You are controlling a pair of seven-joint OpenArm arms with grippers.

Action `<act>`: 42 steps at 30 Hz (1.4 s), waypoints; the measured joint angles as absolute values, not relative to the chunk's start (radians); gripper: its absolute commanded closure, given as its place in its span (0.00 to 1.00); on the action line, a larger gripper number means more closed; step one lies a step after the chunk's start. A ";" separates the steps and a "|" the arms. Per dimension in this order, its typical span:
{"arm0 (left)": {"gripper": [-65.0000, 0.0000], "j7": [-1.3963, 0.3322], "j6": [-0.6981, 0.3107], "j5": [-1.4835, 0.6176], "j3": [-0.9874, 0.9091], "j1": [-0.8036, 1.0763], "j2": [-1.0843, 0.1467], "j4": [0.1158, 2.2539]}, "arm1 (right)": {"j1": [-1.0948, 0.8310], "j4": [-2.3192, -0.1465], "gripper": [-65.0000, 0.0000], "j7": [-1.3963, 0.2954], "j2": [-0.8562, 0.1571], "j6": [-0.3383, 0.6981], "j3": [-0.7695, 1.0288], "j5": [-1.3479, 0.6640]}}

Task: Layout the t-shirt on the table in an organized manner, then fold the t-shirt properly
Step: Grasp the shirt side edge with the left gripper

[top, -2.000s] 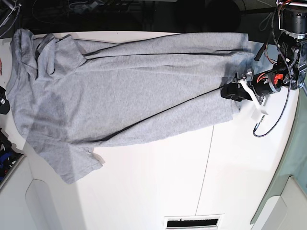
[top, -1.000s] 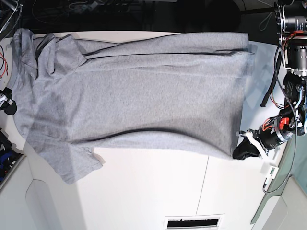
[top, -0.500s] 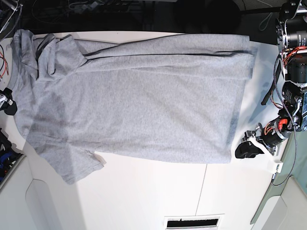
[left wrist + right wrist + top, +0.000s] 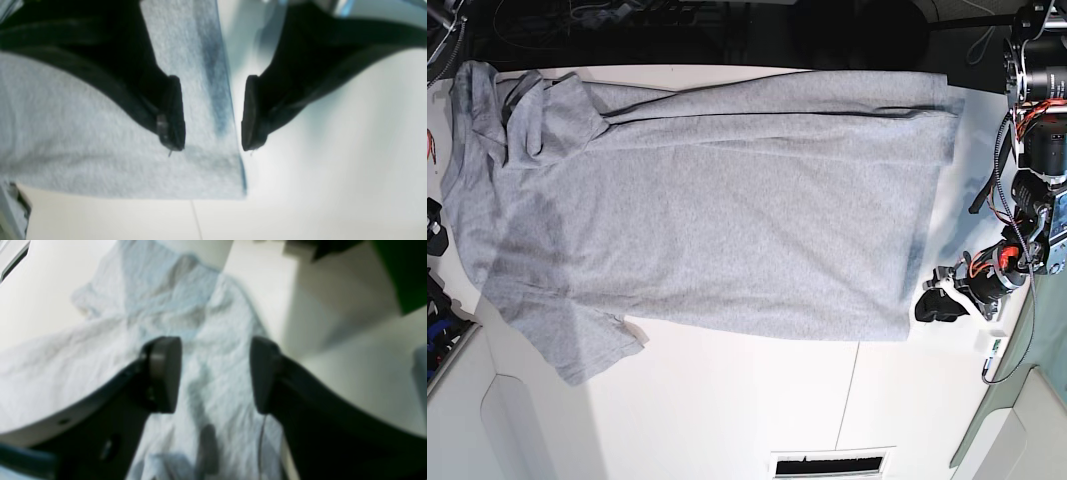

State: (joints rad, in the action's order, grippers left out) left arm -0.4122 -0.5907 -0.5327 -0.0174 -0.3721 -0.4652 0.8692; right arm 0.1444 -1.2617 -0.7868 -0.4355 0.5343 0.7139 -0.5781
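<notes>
**Grey t-shirt spread flat; both grippers open and empty**

The large light heather-grey short-sleeved cotton t-shirt point(image 4: 707, 200) lies spread across the far half of the smooth white tabletop point(image 4: 757, 400), its hem toward the right edge and its collar and sleeves toward the left edge; the far side is folded over along the far edge, and one sleeve point(image 4: 577, 340) juts toward the near side at the left. The thin dark seam line point(image 4: 852, 390) runs from under the shirt to the near edge.

The left gripper point(image 4: 210, 115) hangs over the shirt's near hem corner by the right edge; its black fingers point(image 4: 171, 113) stand well apart, one above cloth, the other above bare tabletop; nothing is held. The right gripper point(image 4: 215, 373) is above rumpled cloth at the left edge; its jaws are likewise wide and empty; that view is blurred.
</notes>
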 measured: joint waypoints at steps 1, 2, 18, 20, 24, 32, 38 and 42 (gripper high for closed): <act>0.53 -0.396 -0.591 -0.501 0.012 -0.375 -0.465 0.869 | 0.167 -1.261 0.44 -0.788 -0.435 0.532 0.714 -0.551; 0.53 -0.393 -0.593 -0.480 0.039 -0.380 -0.464 0.869 | 0.194 -1.258 0.44 -0.781 -0.437 0.522 0.714 -0.533; 0.53 -0.468 -0.506 -0.463 0.204 -0.418 -0.483 0.869 | 0.466 -0.680 0.45 -0.484 -0.448 0.324 0.456 -0.149; 0.53 -0.471 -0.505 -0.466 0.204 -0.420 -0.485 0.864 | 0.458 -0.648 0.45 -0.461 -0.445 0.305 0.448 -0.124; 0.53 -0.460 -0.506 -0.464 0.204 -0.421 -0.491 0.804 | 0.466 -0.647 0.45 -0.480 -0.461 0.294 0.448 -0.138; 0.53 -0.350 -0.505 -0.467 0.204 -0.428 -0.503 0.677 | 0.465 -0.647 0.45 -0.488 -0.548 0.291 0.447 -0.194; 0.53 -0.343 -0.504 -0.464 0.204 -0.427 -0.504 0.675 | 0.446 -0.646 0.45 -0.505 -0.547 0.352 0.447 -0.221; 0.53 -0.339 -0.509 -0.465 0.202 -0.429 -0.476 0.675 | 0.424 -0.645 0.45 -0.505 -0.530 0.382 0.447 -0.244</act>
State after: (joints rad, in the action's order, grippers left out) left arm -0.3389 -0.5091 -0.4652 0.2016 -0.4294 -0.4763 0.6754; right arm 0.4240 -0.6453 -0.5049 -0.5304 0.3824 0.4473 -0.2440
